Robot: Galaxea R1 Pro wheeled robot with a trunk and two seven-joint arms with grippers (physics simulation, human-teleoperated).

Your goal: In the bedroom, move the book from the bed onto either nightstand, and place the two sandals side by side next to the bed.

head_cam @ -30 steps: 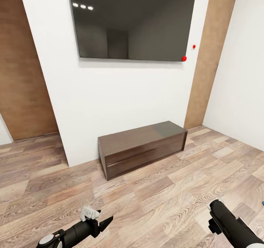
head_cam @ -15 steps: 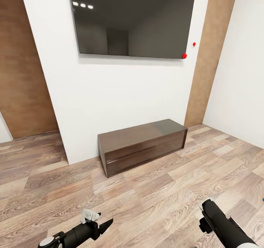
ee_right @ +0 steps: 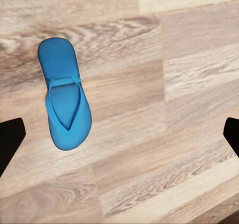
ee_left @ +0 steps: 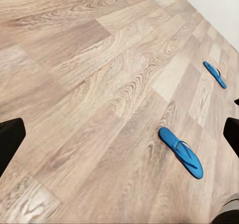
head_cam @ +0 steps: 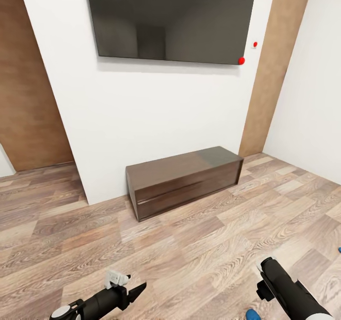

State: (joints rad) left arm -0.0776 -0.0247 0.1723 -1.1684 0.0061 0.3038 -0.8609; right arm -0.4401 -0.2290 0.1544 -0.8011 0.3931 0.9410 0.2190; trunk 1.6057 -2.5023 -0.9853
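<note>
Two bright blue sandals lie apart on the wood floor: one sandal (ee_left: 181, 152) is near my right gripper, and the other sandal (ee_left: 214, 74) is farther off. My right gripper (ee_right: 119, 137) hovers open above a sandal (ee_right: 63, 94), which sits off to one side of the gap between its fingers. Both grippers are open and hold nothing. A blue sandal tip (head_cam: 252, 315) peeks in beside my right arm (head_cam: 284, 291). My left gripper (head_cam: 130, 291) hangs low over the floor. The book, the bed and the nightstand are out of view.
A long low dark bench (head_cam: 184, 180) stands against the white wall under a big black screen (head_cam: 170, 19). Brown wood panels (head_cam: 28, 97) flank the wall. A white side wall (head_cam: 312, 88) closes the right. Plank floor (head_cam: 189, 253) stretches between me and the bench.
The whole head picture has shifted, so the camera moved: screen and bench sit higher now, and a blue sandal tip has come in at the bottom edge. My right arm drew slightly inward.
</note>
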